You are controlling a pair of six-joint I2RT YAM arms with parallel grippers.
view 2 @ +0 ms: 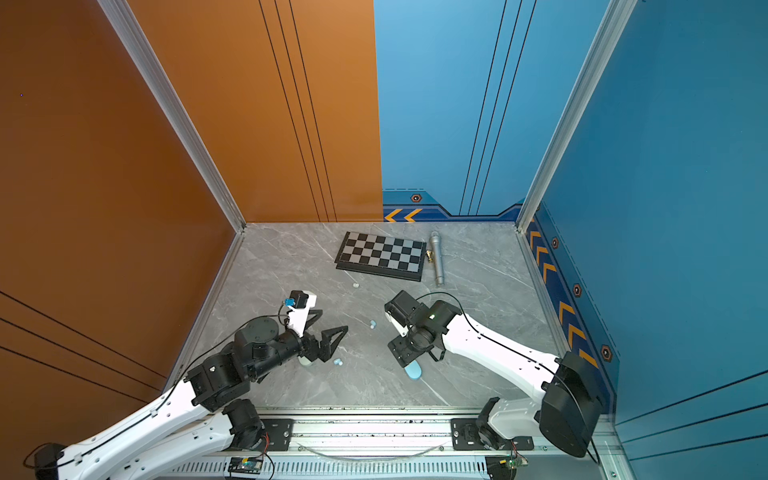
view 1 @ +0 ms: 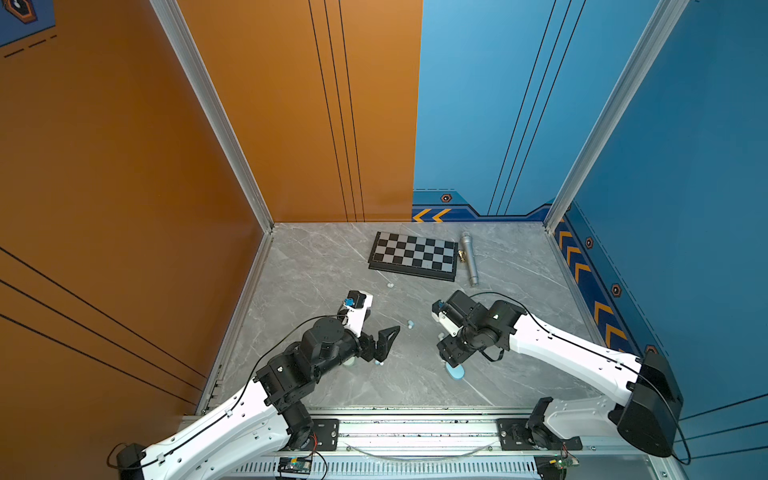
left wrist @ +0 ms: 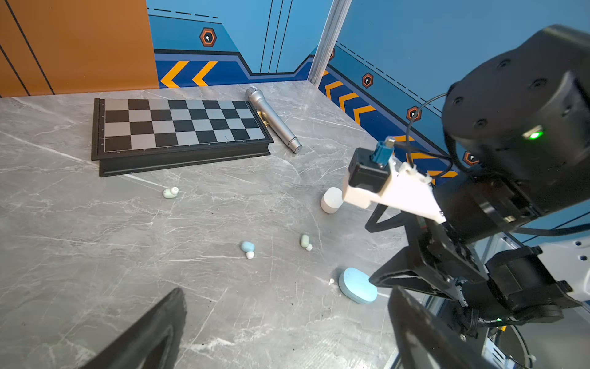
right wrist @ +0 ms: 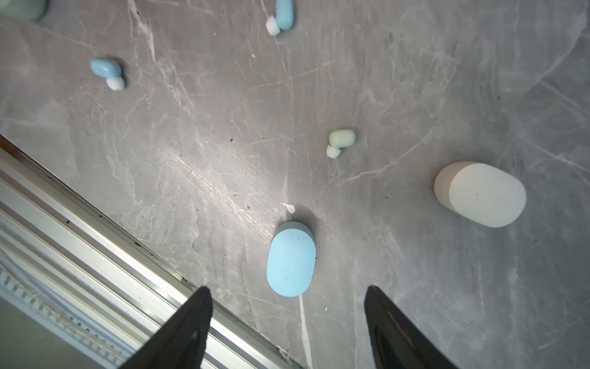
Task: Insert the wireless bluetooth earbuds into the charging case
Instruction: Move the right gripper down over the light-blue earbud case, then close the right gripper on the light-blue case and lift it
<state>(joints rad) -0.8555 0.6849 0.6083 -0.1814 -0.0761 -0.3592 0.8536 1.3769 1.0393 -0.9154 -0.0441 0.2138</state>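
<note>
Your left tool (left wrist: 287, 306) and right tool (right wrist: 287, 292) are standing released, gripping nothing. Glossy bean-shaped earbuds (right wrist: 105, 68) are lying loose on the veined grey surface (right wrist: 415, 80), upper frame; the matte blue pebble case (right wrist: 290, 258) is lying lower centre. You're losing a mint shape (right wrist: 22, 9), cropped upper left.

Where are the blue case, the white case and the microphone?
blue case (right wrist: 291, 258): right wrist view, middle of its top face.
white case (right wrist: 487, 196): right wrist view, middle of its broad face.
microphone (left wrist: 274, 120): left wrist view, middle of its silver barrel.
</note>
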